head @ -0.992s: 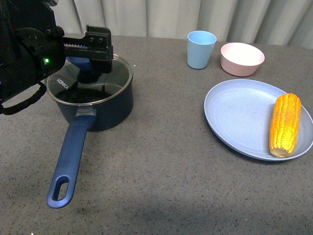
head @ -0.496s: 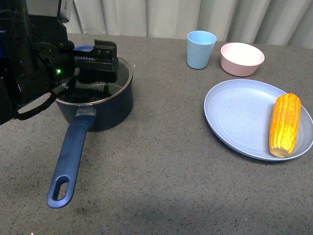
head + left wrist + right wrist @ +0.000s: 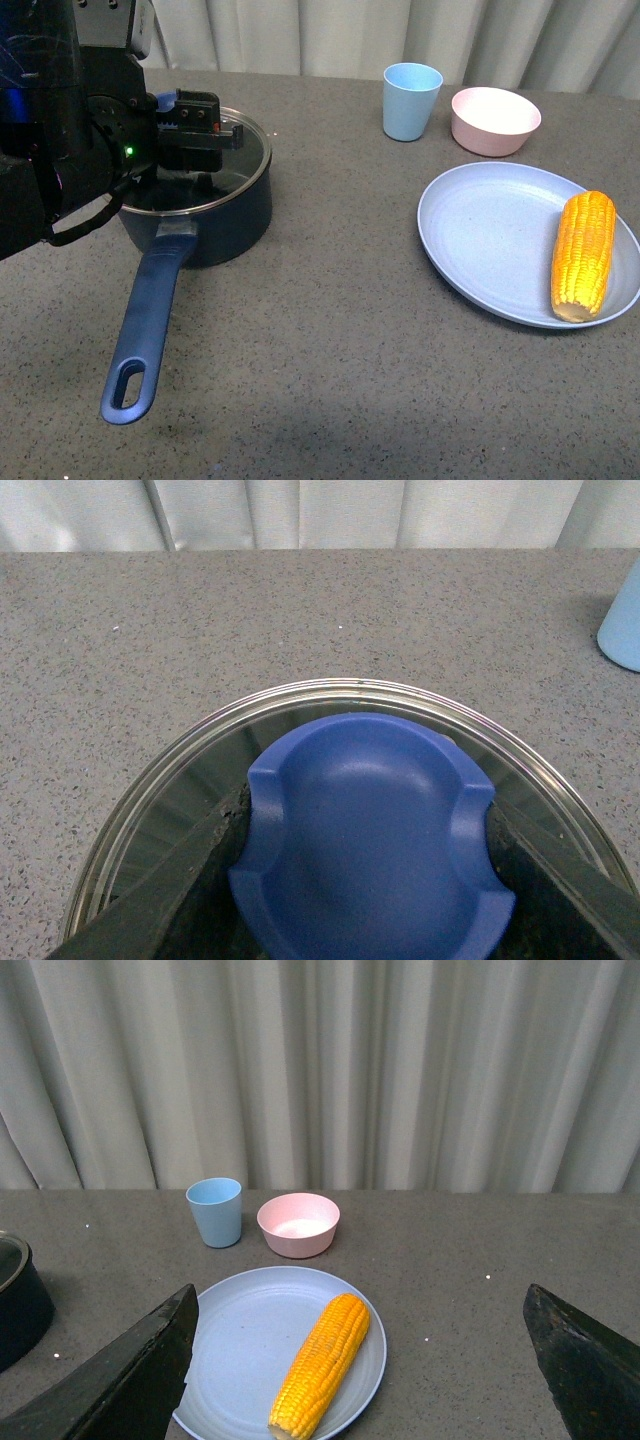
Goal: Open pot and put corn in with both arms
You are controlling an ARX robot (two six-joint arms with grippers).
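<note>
The navy pot stands at the left of the grey table, its long blue handle pointing toward me. A glass pot lid rests on it. My left gripper is shut on the lid's blue knob, whose waist sits between the fingers. The rim of the lid circles the knob. The corn lies on a light blue plate at the right. My right gripper hangs open above the table, with the corn between its fingers and well below them.
A light blue cup and a small pink bowl stand at the back, behind the plate. A pale curtain closes off the far edge of the table. The pot's side shows at one edge of the right wrist view.
My left arm has come lower and slightly right over the pot, and its fingers now sit down around the lid knob. Pot, plate and corn have stayed put.
</note>
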